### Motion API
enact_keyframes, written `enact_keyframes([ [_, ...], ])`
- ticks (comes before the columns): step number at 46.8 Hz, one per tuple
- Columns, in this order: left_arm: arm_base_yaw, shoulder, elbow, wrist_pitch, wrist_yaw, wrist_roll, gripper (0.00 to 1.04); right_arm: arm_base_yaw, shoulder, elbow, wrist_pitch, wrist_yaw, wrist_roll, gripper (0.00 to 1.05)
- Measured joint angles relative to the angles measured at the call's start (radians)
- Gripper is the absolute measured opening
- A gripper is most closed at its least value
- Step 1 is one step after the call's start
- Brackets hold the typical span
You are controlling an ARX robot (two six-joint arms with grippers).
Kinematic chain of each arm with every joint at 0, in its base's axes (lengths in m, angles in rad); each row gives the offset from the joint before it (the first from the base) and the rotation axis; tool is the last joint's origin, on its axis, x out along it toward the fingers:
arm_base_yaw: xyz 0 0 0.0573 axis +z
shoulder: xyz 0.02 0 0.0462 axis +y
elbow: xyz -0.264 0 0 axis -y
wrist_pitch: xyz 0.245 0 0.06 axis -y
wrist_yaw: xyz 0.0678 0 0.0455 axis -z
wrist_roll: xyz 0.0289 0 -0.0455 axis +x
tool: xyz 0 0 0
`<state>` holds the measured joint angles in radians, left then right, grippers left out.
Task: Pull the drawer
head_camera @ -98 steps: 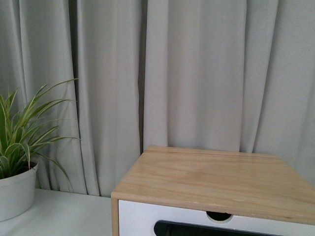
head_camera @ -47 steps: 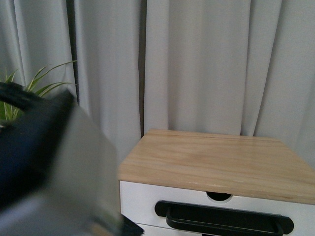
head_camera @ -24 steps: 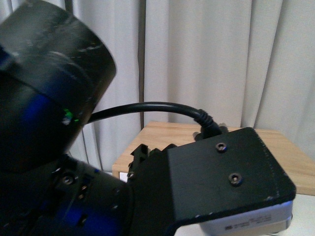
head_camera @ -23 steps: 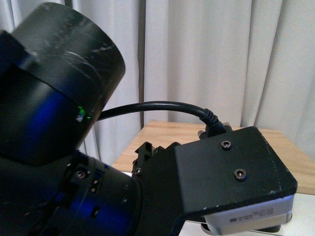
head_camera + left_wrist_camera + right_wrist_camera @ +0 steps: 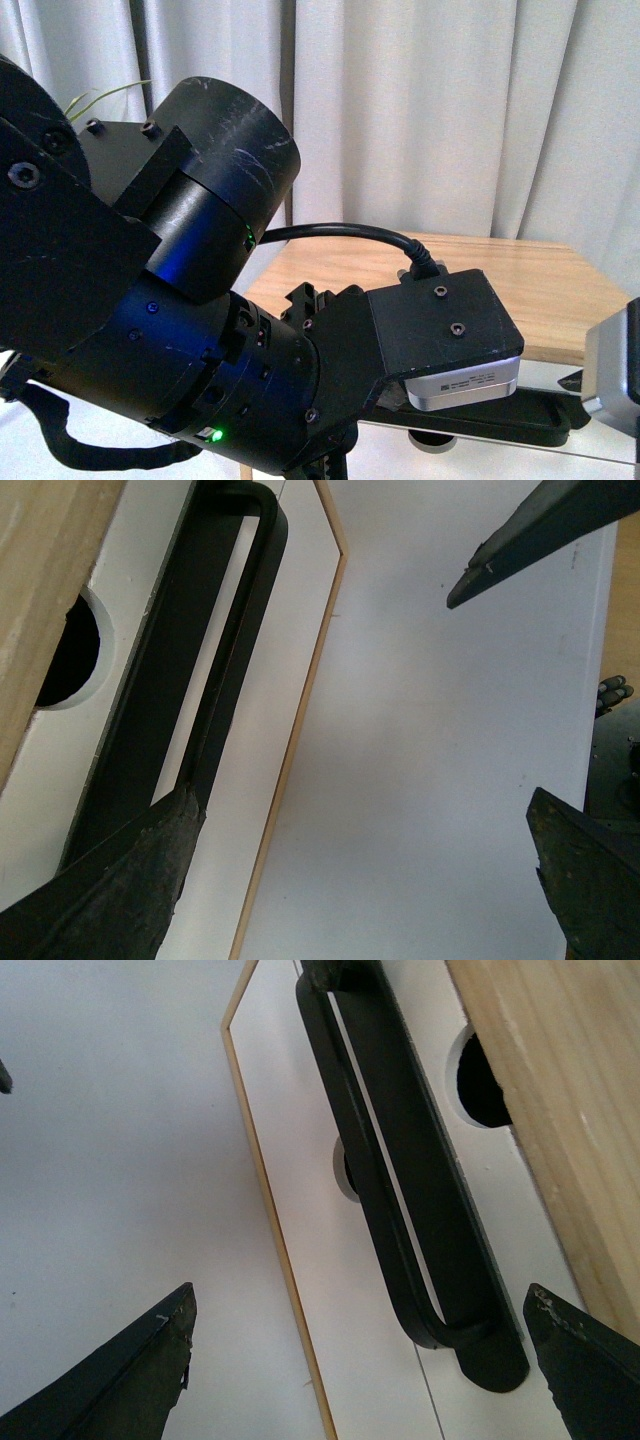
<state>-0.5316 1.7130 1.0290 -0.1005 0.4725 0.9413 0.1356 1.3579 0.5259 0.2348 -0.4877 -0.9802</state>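
- My left gripper (image 5: pixel 362 800) was spread wide, its fingers (image 5: pixel 110 900) released and gripping nothing.
- My right gripper (image 5: pixel 360 1295) was spread the same way, with its fingers (image 5: pixel 110 1390) apart and clamped on nothing.
- The drawer (image 5: pixel 510 1210) sat directly under the light wood cabinet top (image 5: pixel 560 1060). Its white front faced my fingers, and its semicircular notch (image 5: pixel 480 1080) was cut into the edge that met the wood.
- In the right wrist view, the drawer's black handle (image 5: pixel 420 1160) ran through the gap between my right fingers. It lay beyond their tips and apart from both.
- In the left wrist view, the tip of one left finger overlapped the handle's bar. I could not tell whether it touched the bar or only hung in front of it.
- My other left finger hung over the white table (image 5: pixel 430 760), well apart from the drawer.
- In the front view, my left arm (image 5: pixel 200 330) filled the frame from 9 o'clock to the centre.
- There the drawer showed only at 5 o'clock, as a strip of handle below the cabinet top at 3 o'clock.
- A grey curtain (image 5: pixel 420 120) hung at 12 o'clock, and a plant leaf (image 5: pixel 100 95) poked out at 10 o'clock.
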Motion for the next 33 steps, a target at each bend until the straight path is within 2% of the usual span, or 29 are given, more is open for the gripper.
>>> enact_keyframes([
  [15,0.012,0.056,0.063,0.027,-0.041,-0.012,0.99,0.023,0.106,0.034,0.074,0.001,-0.014,0.96],
  [33,0.029,0.102,0.090,0.004,-0.071,-0.008,0.99,0.061,0.209,0.061,0.185,0.016,0.042,0.96],
])
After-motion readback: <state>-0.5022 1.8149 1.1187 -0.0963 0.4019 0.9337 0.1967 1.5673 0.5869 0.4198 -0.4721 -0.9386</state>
